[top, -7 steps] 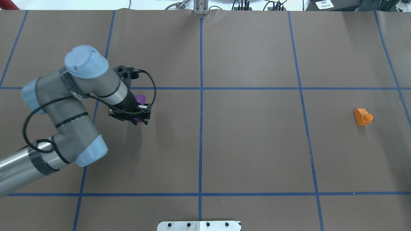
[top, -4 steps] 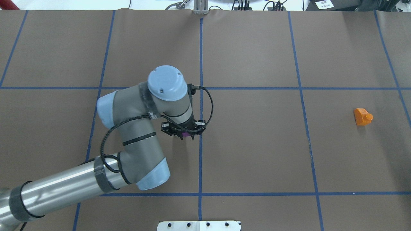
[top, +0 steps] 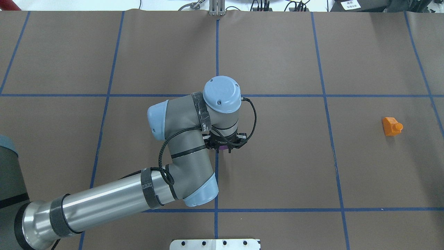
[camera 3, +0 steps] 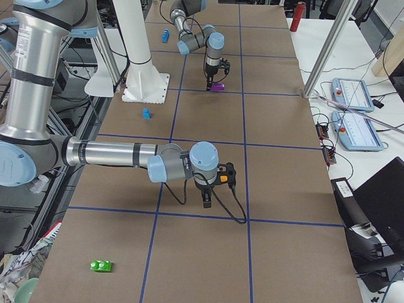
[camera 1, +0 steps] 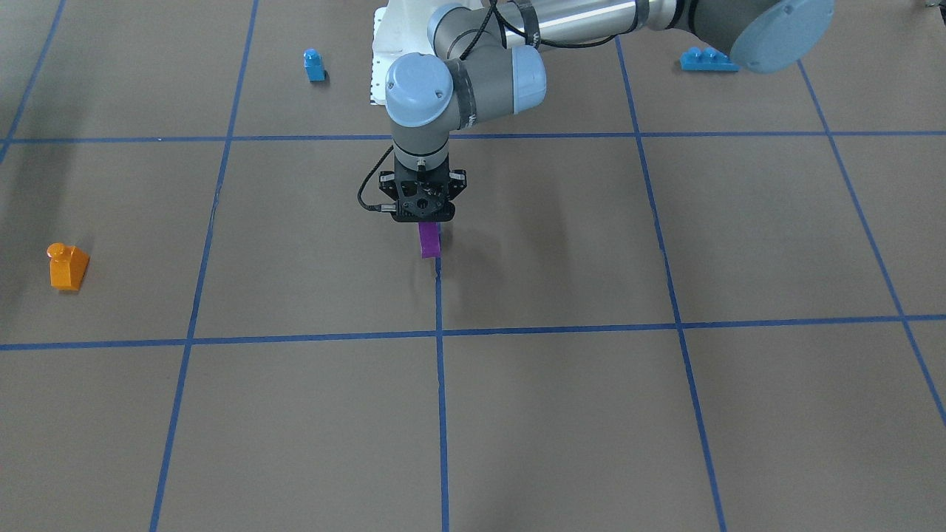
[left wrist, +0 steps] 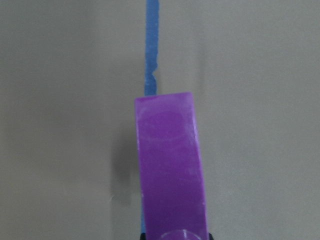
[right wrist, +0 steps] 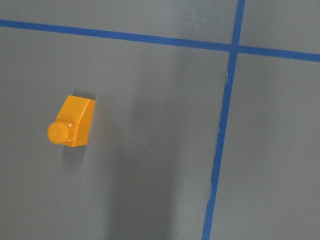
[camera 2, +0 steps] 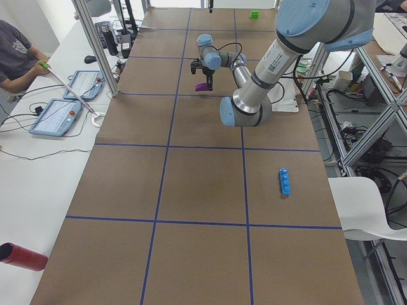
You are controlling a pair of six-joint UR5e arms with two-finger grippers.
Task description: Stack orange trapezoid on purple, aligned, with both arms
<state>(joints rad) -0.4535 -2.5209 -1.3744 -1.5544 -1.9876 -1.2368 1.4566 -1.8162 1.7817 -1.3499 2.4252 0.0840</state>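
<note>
Table [top: 277, 173]: brown top, cut into squares by blue tape lines [top: 216, 52].
Left arm [top: 184, 139]: came in from the left of the overhead view, bent over the table's middle, wrist pointed straight down.
Right arm [camera 3: 126, 153]: stretched low along the table in the right side view, wrist down beside the orange.
Left gripper [camera 1: 429, 230]: narrowed onto the purple, clamped on its stud end; black fingers plainly visible above the brick in the front view.
Right gripper [camera 3: 205, 197]: wide open; nothing visibly held.
Long blue brick [camera 1: 708, 59]: lay near the robot's base on its left side, well apart from both grippers.
Green brick [camera 3: 101, 266]: sat at the near end in the right side view, far from everything else.
Purple [camera 1: 429, 240]: hung long-side down from the left gripper, over the middle tape line at the table's centre; contact with the table not clear.
Orange [top: 392, 126]: lay alone on the table toward the robot's right end, stud on its side, well apart from the purple; showed at left in the right wrist view [right wrist: 75, 121].
Small blue brick [camera 1: 314, 65]: stood near the base on the robot's right.
</note>
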